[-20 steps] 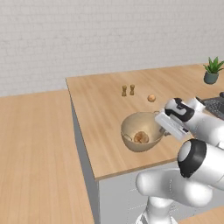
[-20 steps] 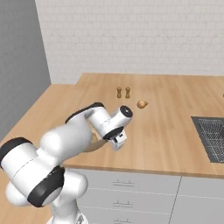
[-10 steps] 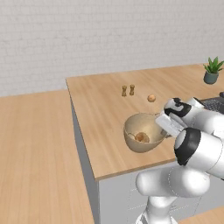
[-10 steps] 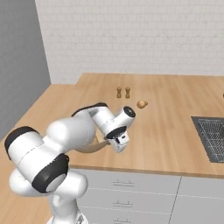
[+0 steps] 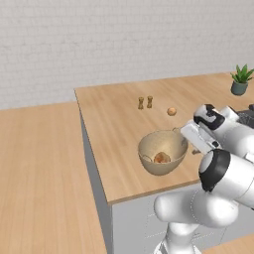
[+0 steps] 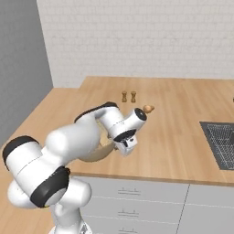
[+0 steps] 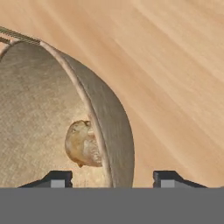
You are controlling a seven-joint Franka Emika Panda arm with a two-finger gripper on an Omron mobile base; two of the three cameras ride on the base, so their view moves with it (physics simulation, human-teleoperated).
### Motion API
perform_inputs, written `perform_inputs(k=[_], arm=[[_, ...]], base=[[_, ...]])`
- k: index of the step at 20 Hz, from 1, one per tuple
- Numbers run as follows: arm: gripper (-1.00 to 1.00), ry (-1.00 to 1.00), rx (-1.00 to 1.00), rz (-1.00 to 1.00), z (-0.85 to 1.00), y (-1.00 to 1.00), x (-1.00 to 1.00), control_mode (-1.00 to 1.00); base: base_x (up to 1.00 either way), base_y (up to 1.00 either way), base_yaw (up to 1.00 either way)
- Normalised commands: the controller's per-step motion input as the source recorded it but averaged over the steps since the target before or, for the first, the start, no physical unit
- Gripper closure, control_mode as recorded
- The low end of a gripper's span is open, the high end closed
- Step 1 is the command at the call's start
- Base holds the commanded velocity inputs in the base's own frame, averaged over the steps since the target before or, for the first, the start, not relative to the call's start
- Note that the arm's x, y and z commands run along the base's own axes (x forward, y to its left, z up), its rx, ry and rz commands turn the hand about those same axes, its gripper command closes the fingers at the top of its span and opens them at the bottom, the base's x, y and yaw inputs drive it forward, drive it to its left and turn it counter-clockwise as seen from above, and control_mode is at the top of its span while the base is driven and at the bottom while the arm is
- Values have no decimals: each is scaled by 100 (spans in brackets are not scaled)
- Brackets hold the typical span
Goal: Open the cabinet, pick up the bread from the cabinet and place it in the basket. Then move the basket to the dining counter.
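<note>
Setting: White brick wall behind a light-wood dining counter (image 5: 114, 119) with pale grey side panels; from my remote seat I see wood flooring to its left in the left base view.

Basket: I find the tan woven basket (image 5: 168, 144) sitting on the counter near its front edge, bowl mouth up and tipped a little toward the left base camera. In the right base view the arm covers most of it, with a slice of its side (image 6: 98, 153) showing below the forearm.

Bread: The golden-brown bun (image 5: 160, 158) lies inside the basket, low against its inner wall. In the hand view it (image 7: 81, 144) sits just behind the basket's rim (image 7: 105, 131).

Gripper: My gripper (image 5: 195, 145) sits at the basket's right rim. In the hand view its two dark fingertips (image 7: 57, 178) stand apart, one on either side of the rim wall, and neither tip visibly presses on it; I read the jaws as spread, holding nothing.

Elsewhere on the counter: Two small brown shakers (image 5: 145, 102) stand side by side toward the middle, well apart from the basket. A small orange ball (image 5: 171, 111) rests to their right. A potted green plant (image 5: 241, 80) stands at the far right corner.

Right side: A dark ridged panel (image 6: 221, 144) is set into the wood top in the right base view, with grey drawer fronts (image 6: 137, 201) below the counter edge.
</note>
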Motion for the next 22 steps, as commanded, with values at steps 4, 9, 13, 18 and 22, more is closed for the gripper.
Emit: perform_inputs(k=[4, 9, 13, 18, 22], arm=[[-100, -21, 1, 1, 58, -3, -54, -100], [-100, -16, 0, 2, 68, 0, -58, -100], [-100, -8, 3, 6, 83, 2, -62, -100], [-100, -9, 0, 9, 84, 3, -86, -100], [-100, -23, 5, 11, 65, 44, -87, -100]], base=[[0, 0, 0], [0, 0, 0], [0, 0, 0], [0, 0, 0], [0, 0, 0]])
